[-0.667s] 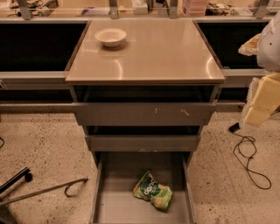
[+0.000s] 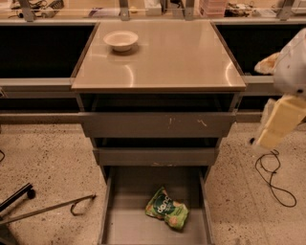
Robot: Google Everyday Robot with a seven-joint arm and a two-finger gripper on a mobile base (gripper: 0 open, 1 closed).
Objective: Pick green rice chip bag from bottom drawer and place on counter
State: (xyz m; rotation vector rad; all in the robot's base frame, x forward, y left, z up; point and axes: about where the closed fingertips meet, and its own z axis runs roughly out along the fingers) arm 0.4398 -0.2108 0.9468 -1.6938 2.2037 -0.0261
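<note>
- Speckled floor [image 2: 48,158] surrounds the cabinet; a white bowl [image 2: 121,40] sits on the beige counter [image 2: 167,62].
- The green rice chip bag [image 2: 167,210] lies in the open bottom drawer [image 2: 124,225].
- The gripper [image 2: 279,124] hangs at the right edge, well apart from the bag; I cannot tell its state.

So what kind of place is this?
Probably a robot test lab: a grey metal three-drawer cabinet with glossy beige counter, loose black cable on speckled floor, cluttered benches behind. The robot's cream pincer hangs right of the cabinet.
</note>
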